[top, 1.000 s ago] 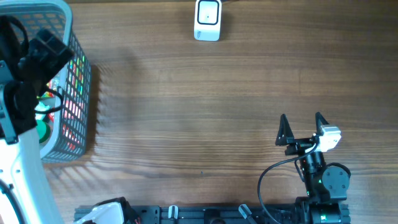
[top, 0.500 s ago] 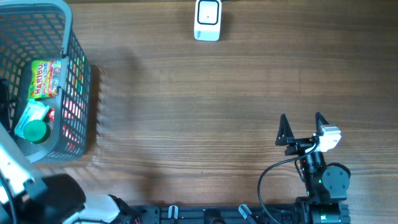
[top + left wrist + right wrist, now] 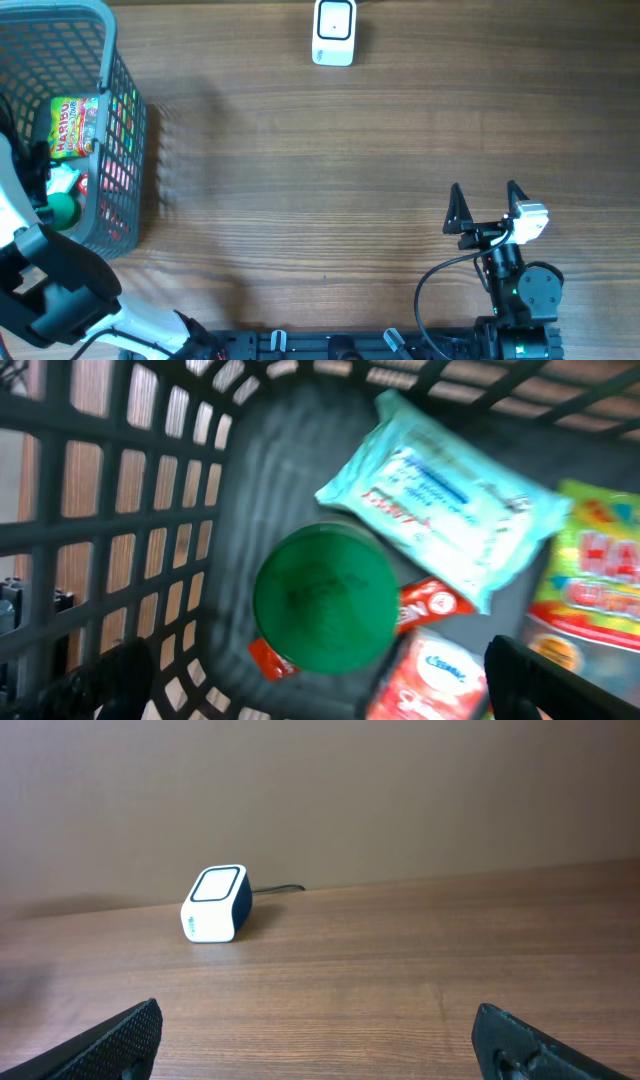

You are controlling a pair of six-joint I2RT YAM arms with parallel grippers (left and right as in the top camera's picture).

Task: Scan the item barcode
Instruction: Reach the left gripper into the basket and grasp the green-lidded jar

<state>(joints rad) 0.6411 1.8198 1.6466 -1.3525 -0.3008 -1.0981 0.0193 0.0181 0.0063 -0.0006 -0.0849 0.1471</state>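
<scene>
A grey mesh basket (image 3: 125,150) at the table's left holds the items. Looking down into it, the left wrist view shows a green round lid (image 3: 322,599), a light-blue wipes pack (image 3: 445,492), a red packet (image 3: 440,675) and a yellow sweets bag (image 3: 600,575). My left gripper (image 3: 325,695) hangs open just above the green lid, touching nothing. The white barcode scanner (image 3: 333,32) stands at the table's back edge. Far from it, near the front right, my right gripper (image 3: 487,205) is open and empty, facing the scanner (image 3: 215,903).
Bare wooden tabletop (image 3: 320,180) stretches between the basket and the right arm. The left arm (image 3: 50,290) covers the basket's front-left corner. The scanner's cable runs off the back edge.
The left arm left the basket's back, came down toward the front, and now hangs over the items in the basket. The right arm has not moved.
</scene>
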